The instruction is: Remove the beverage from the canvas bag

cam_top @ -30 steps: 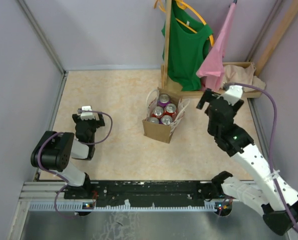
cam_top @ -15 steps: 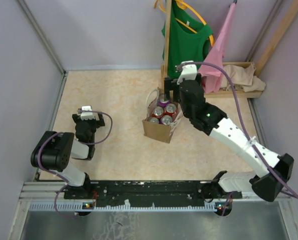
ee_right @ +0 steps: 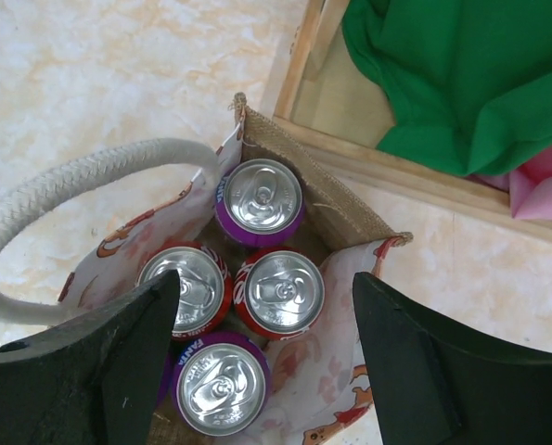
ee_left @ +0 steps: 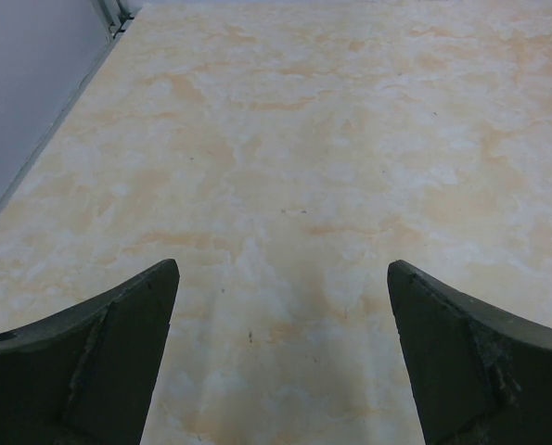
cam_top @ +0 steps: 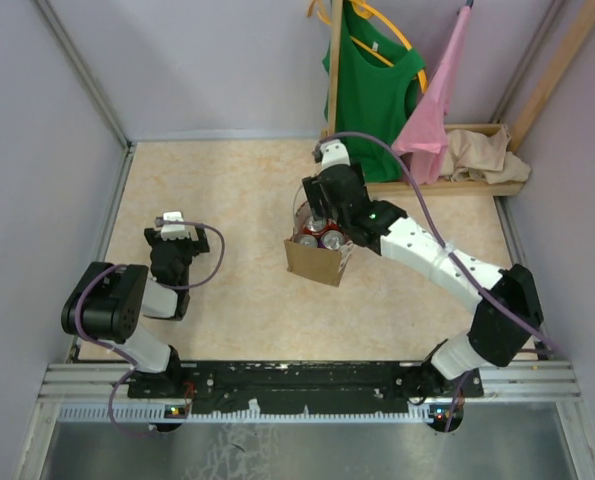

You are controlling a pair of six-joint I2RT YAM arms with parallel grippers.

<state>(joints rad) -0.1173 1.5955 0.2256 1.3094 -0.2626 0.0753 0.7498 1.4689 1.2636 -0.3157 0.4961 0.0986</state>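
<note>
Top cam sits up high at the near side, looking down over the whole desk point(cam_top: 227, 190). Right wrist cam is close above the canvas bag point(ee_right: 345, 204), pointing straight down into it, and the top view catches that same bag too. Left wrist cam sits low, looking forward along the desk.

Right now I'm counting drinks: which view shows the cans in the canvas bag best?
Right wrist view: it looks straight down into the canvas bag, showing four cans, two purple and two red. Top external shows only three can tops; the right arm covers the rest. Left wrist shows only tabletop and its own fingers.
</note>
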